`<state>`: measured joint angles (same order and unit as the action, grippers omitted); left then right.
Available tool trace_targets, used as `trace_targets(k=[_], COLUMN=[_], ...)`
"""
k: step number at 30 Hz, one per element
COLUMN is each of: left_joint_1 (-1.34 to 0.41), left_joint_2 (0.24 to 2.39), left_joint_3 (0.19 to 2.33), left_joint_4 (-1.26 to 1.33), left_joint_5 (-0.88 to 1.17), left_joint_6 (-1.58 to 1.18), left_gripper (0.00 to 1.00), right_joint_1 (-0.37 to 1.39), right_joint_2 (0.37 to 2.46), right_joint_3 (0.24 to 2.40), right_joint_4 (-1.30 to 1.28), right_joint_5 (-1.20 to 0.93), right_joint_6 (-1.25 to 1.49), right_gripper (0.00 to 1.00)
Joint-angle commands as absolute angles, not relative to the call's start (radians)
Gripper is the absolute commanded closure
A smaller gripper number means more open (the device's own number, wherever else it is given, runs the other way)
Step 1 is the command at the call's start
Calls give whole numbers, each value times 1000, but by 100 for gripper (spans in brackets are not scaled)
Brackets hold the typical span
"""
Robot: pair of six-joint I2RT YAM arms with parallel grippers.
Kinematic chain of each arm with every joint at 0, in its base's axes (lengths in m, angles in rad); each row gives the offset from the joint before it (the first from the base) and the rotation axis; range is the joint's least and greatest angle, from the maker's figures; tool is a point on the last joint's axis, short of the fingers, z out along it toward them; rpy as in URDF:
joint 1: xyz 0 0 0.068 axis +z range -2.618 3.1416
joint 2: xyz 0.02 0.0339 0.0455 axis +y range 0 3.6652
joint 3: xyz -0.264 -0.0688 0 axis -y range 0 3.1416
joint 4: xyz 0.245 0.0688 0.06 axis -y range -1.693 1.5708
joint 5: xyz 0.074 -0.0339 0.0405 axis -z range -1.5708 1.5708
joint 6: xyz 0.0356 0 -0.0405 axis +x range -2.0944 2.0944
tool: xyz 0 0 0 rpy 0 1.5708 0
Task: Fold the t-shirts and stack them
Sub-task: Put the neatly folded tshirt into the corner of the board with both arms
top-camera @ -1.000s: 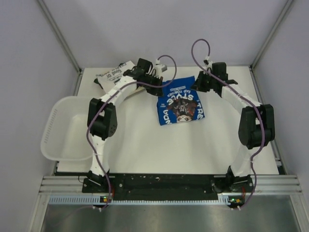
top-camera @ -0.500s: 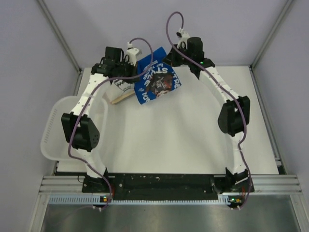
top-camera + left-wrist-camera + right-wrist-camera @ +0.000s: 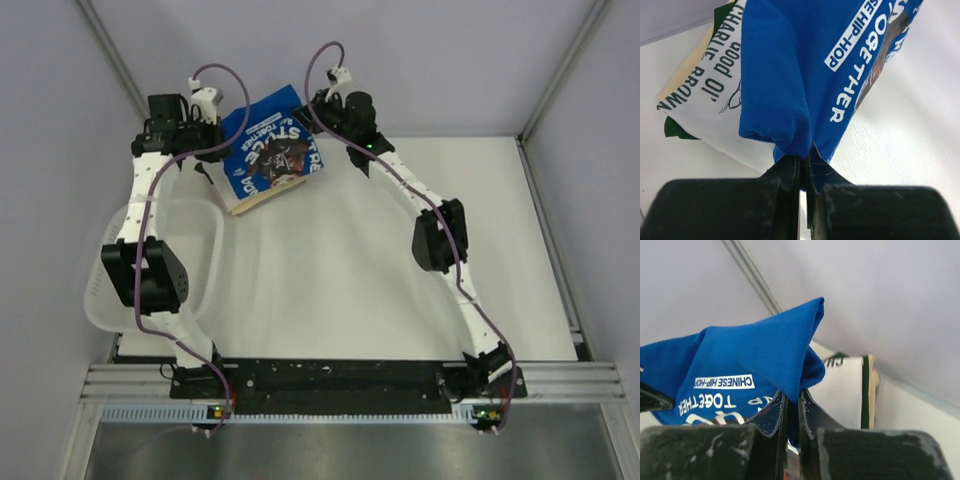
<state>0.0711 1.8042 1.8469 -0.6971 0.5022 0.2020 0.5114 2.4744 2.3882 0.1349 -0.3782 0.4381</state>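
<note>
Both arms are swinging the blue t-shirt (image 3: pixel 270 155) farther back-left than before; we are seeing it hanging over the white t-shirt (image 3: pixel 705 95). Left gripper (image 3: pixel 802 165) and right gripper (image 3: pixel 790 400) are each pinching a blue edge. Basket (image 3: pixel 97 285) is sitting under the left arm.

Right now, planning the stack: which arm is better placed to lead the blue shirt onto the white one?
Left, probably: the left claw pinches the blue shirt close by the white shirt; the right claw grips farther off.
</note>
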Motion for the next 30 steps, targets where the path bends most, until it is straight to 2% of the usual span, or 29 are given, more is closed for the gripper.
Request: trace_targets(k=[1, 15, 19, 25, 30], left_joint_1=[130, 196, 213, 221, 236], left_joint_2=[1779, 1738, 1813, 2011, 2080], left_joint_3=[1842, 1763, 1834, 2011, 2034], left_joint_4=[-660, -713, -680, -701, -678], left_joint_5=[557, 658, 612, 540, 515], left_joint_6=[209, 226, 193, 163, 124], left_gripper=[100, 100, 100, 100, 100], right_joint_1=[561, 606, 626, 632, 632], right_joint_2=[2557, 2632, 2703, 2770, 2815], right_joint_3=[2580, 2545, 2574, 2591, 2620], right_joint_4=[382, 481, 603, 646, 686], right_joint_5=[-255, -97, -25, 51, 51], right_joint_6=[368, 345, 304, 261, 233], right_gripper=[100, 100, 100, 100, 100])
